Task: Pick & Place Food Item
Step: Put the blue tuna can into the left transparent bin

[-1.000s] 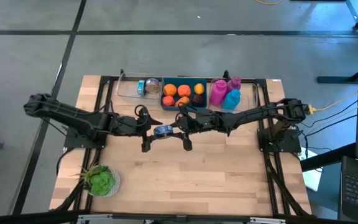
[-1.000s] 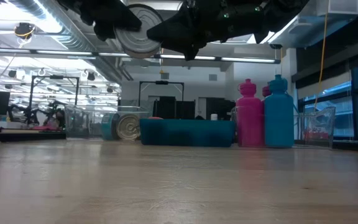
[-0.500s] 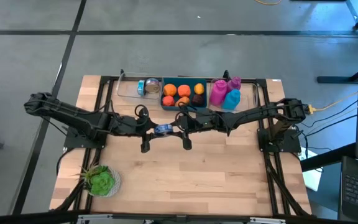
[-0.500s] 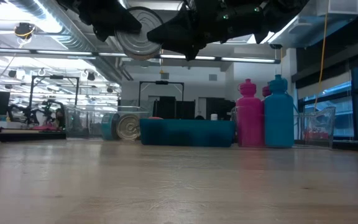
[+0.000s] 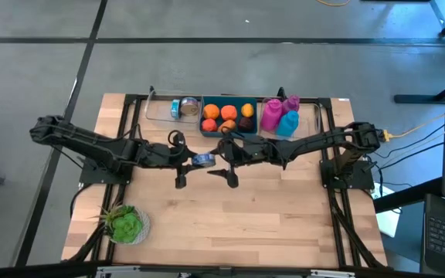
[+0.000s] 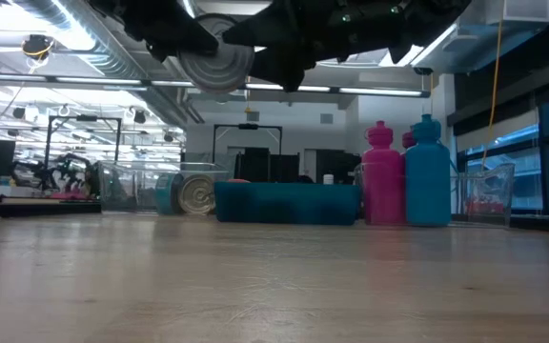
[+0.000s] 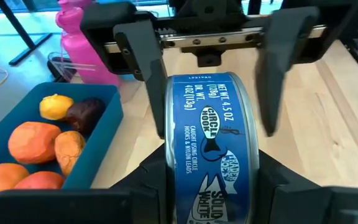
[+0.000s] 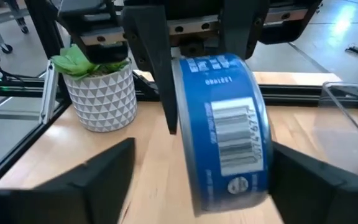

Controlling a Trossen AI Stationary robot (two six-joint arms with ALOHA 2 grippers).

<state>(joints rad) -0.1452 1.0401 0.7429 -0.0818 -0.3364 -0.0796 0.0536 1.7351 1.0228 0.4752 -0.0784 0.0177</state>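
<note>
Above table centre: can (image 5: 202,161) changes hands.
Left gripper (image 5: 191,161), at the can's nine o'clock, now pinches it; right gripper (image 5: 216,161), at three o'clock, has just spread wide and let go. Handover done, placement next.

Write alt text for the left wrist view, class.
A blue tuna can is clamped on edge in the left gripper; the right gripper faces it with fingers spread. Beside them, a blue bin holds fruit.

Metal, plastic and wood
Glossy blue-labelled metal can (image 7: 211,155); matt pale wood worktop (image 5: 238,224); smooth teal plastic tray (image 7: 107,102); glossy plastic bottles (image 6: 403,173).
</note>
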